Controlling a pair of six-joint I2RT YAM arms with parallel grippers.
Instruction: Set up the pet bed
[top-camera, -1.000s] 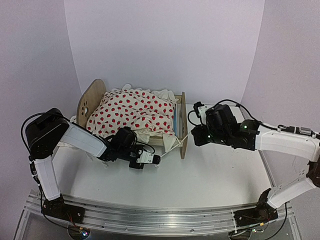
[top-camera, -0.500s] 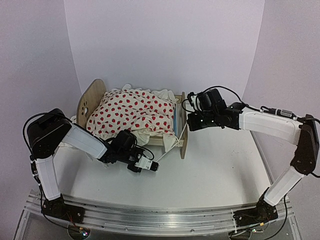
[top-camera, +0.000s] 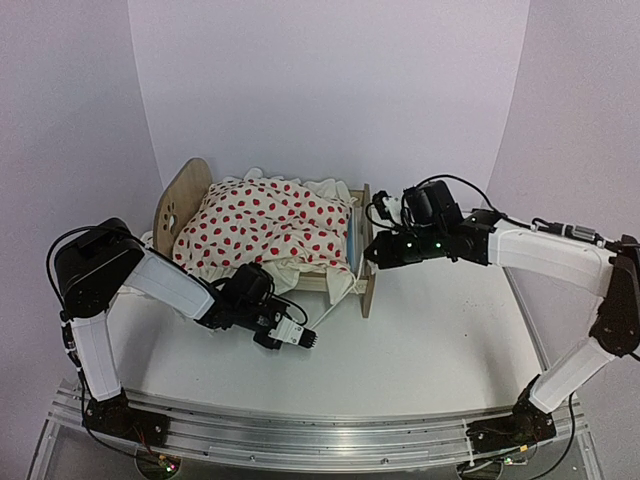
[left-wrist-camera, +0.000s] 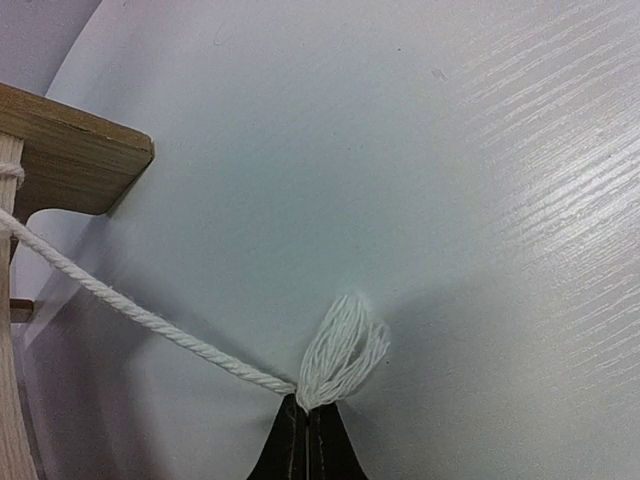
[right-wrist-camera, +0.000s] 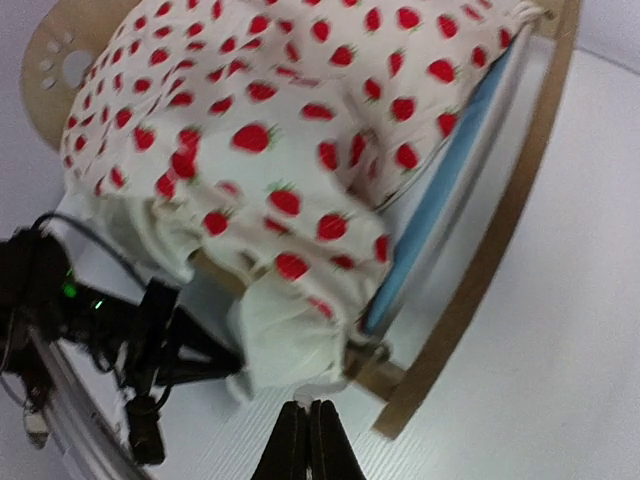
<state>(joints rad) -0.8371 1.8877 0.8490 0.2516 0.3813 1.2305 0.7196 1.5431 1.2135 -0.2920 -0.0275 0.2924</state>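
The pet bed, a light-wood frame with a rounded headboard (top-camera: 184, 196) and a lower footboard (top-camera: 366, 262), stands at the back left. A red-dotted white blanket (top-camera: 268, 226) lies heaped over it, and only a blue mattress edge (right-wrist-camera: 440, 190) shows. In front of the bed, low over the table, my left gripper (top-camera: 311, 338) is shut on the frayed end (left-wrist-camera: 343, 352) of a white rope (left-wrist-camera: 140, 315). The rope runs taut back to the bed frame (left-wrist-camera: 70, 155). My right gripper (top-camera: 371, 251) is shut at the footboard's near end. Its tips (right-wrist-camera: 308, 410) are in the air, clear of the blanket's white ruffle (right-wrist-camera: 290, 345).
The white tabletop (top-camera: 440, 330) stretches to the front and right of the bed. An aluminium rail (top-camera: 320, 435) carrying both arm bases runs along the near edge. White curved walls close off the back and sides.
My right arm has shifted a little to the left by the footboard. My left gripper has drawn the rope end a little toward the near edge.
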